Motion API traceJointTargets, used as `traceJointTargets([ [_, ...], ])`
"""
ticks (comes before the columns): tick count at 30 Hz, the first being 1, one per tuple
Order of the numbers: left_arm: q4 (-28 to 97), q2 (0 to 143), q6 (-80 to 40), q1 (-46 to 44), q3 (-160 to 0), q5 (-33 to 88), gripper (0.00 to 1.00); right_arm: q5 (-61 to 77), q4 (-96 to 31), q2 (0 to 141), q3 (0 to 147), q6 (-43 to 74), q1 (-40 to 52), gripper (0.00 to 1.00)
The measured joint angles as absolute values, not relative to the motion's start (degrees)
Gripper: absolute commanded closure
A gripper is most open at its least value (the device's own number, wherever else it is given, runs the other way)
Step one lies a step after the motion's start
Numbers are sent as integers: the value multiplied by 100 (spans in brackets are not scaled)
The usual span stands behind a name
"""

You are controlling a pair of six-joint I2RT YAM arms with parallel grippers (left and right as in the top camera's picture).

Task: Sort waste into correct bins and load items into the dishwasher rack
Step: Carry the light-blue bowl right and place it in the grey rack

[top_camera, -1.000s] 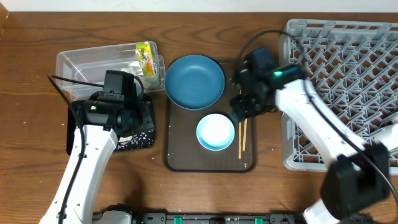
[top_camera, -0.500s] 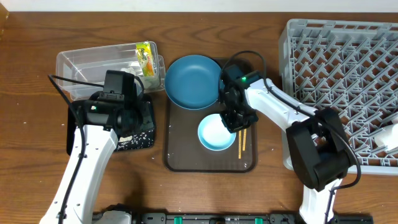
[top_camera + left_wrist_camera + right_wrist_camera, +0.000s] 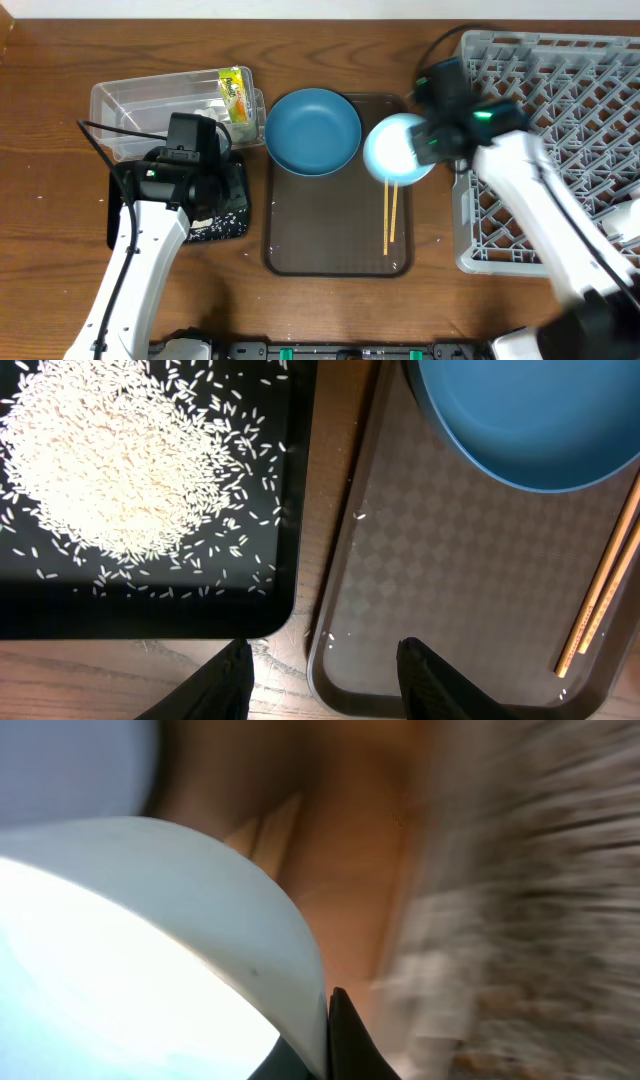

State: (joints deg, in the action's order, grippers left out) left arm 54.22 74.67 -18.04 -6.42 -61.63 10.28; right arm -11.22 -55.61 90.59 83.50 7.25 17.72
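Observation:
My right gripper (image 3: 424, 148) is shut on the rim of the light-blue bowl (image 3: 396, 150), holding it tilted in the air between the brown tray and the dishwasher rack (image 3: 560, 120). In the right wrist view the bowl (image 3: 150, 940) fills the left side, with a dark finger (image 3: 345, 1040) pressed to its rim. The dark-blue plate (image 3: 313, 130) sits at the tray's far end and the chopsticks (image 3: 390, 215) lie along its right side. My left gripper (image 3: 325, 660) hangs open above the gap between the black tray (image 3: 290, 550) of rice grains (image 3: 110, 470) and the brown tray.
The clear tub (image 3: 160, 105) at the back left holds the yellow-green wrapper (image 3: 235, 90) and white tissue. The brown serving tray (image 3: 335, 240) lies in the middle. A white cup (image 3: 628, 220) shows at the rack's right edge. The rack is blurred in the right wrist view.
My right gripper shut on the bowl's rim and carried it up off the brown tray, to the right toward the rack. The left arm has not moved.

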Motion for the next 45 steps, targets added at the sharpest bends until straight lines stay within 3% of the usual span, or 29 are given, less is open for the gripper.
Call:
traceJointTargets([
  [9, 5422, 7467, -1804, -642, -6163, 1026, 50, -3911, -3809, 8648, 8383, 698, 257, 99],
  [25, 5422, 7467, -1804, -642, -6165, 1026, 50, -5769, 54, 10248, 8383, -884, -2165, 99],
  [33, 5465, 7467, -1806, -642, -6165, 1031, 50, -6372, 1295, 11373, 8383, -2145, -2663, 99],
  [45, 5509, 7467, -1806, -642, -6165, 1031, 50, -6436, 1706, 12164, 8383, -2589, -2705, 99],
])
